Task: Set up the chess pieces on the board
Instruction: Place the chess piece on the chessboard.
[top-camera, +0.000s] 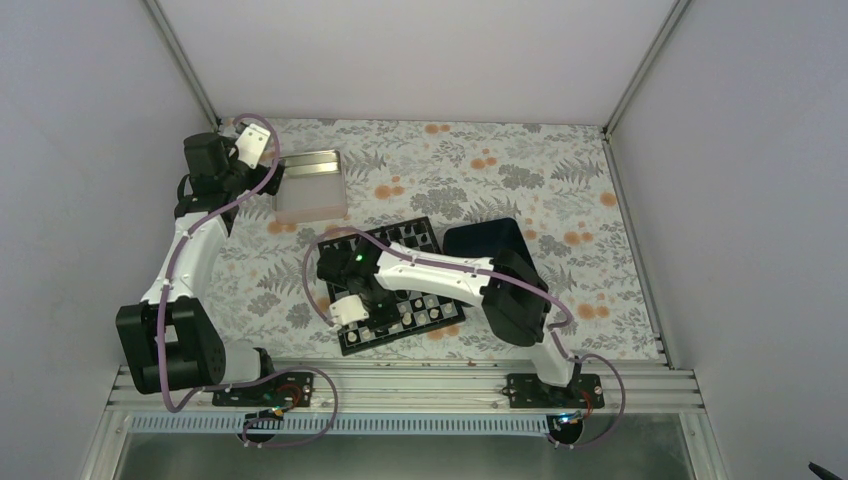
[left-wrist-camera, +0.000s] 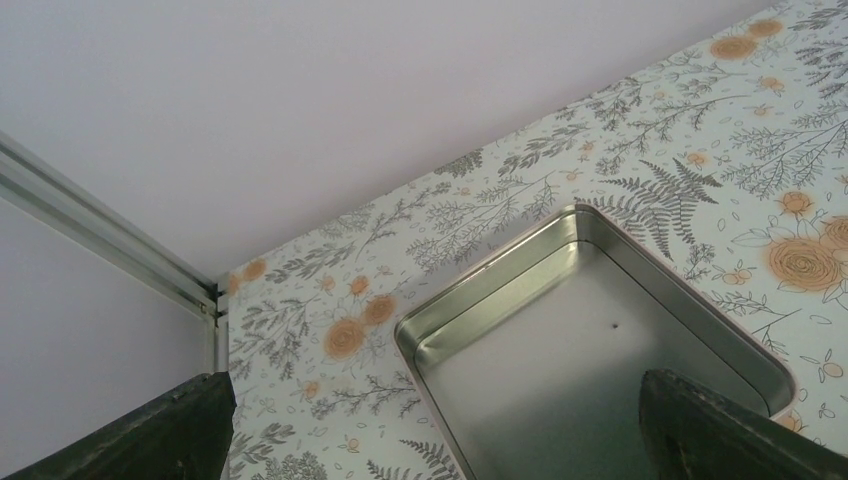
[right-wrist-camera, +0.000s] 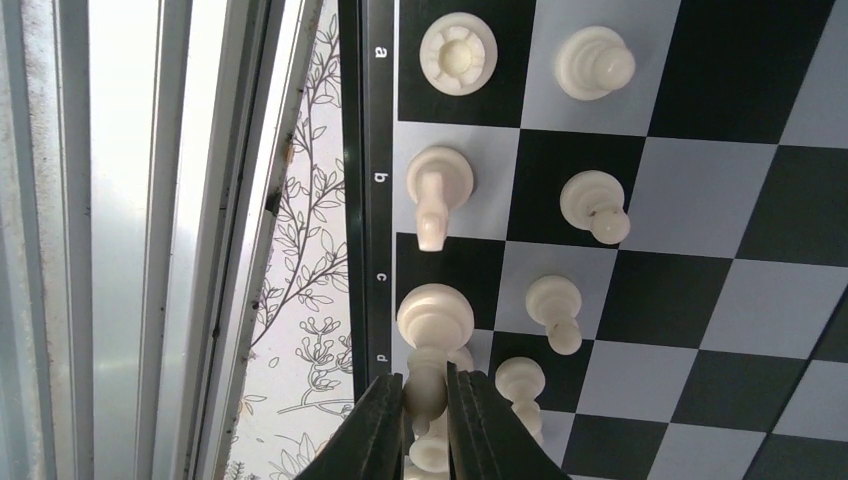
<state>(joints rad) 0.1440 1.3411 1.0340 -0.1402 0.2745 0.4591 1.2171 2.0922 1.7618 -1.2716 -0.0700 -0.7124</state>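
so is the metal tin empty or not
Empty as far as shown: the tin shows bare metal floor, only a tiny dark speck; its near end is cropped.

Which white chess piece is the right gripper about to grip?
The tall white piece just below the knight in the right wrist view's edge row: it alone is between the right gripper's fingers; the rest stand free.

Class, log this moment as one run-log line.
right claw: part open around white piece at board lettered edge | left claw: open above tin
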